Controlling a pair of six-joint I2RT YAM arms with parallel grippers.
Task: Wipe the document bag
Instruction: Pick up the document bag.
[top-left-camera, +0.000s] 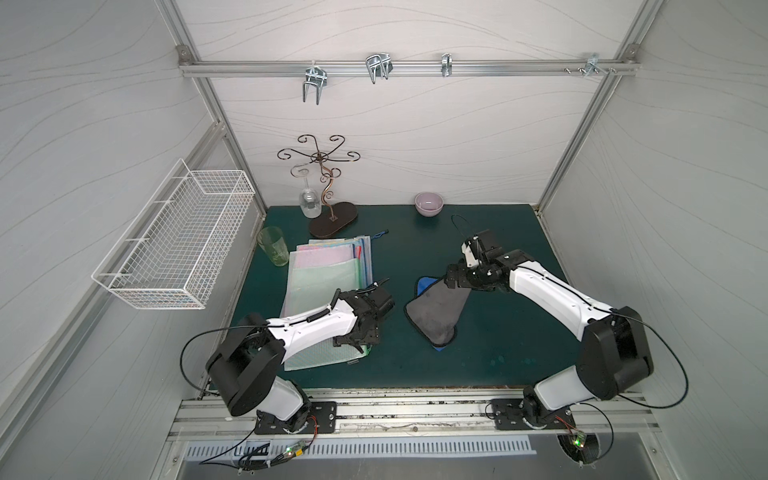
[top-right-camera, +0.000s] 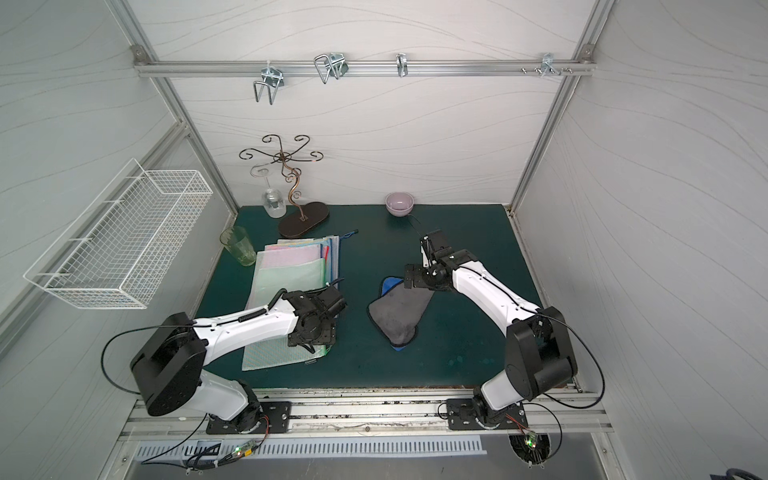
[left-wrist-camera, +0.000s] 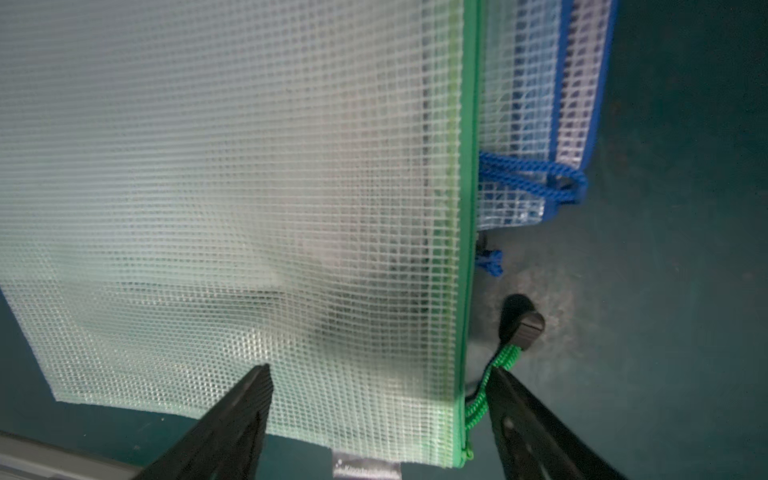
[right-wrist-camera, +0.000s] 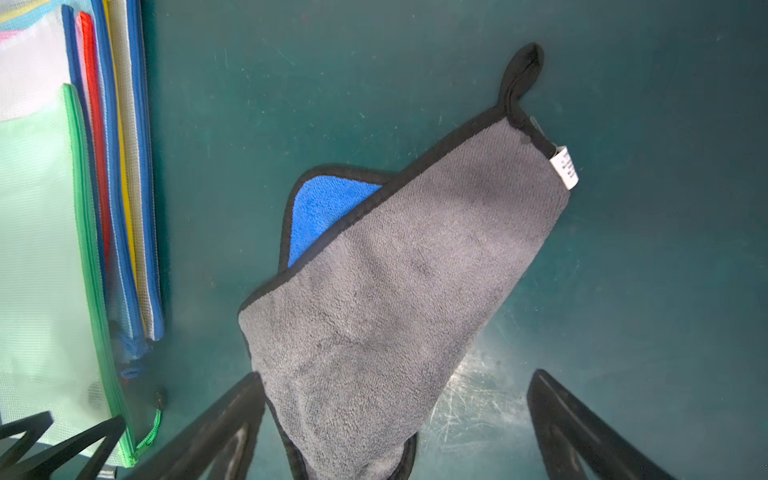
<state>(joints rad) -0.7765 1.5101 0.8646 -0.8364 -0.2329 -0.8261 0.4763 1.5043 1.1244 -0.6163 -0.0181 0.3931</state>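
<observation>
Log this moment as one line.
left gripper: jaws open over green document bag corner | right gripper: jaws open above grey cloth, nothing held | wipe: not started

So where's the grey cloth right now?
In a top view the grey cloth lies flat on the green mat, to the right of the document bags, with the open right end effector at its far end.
</observation>
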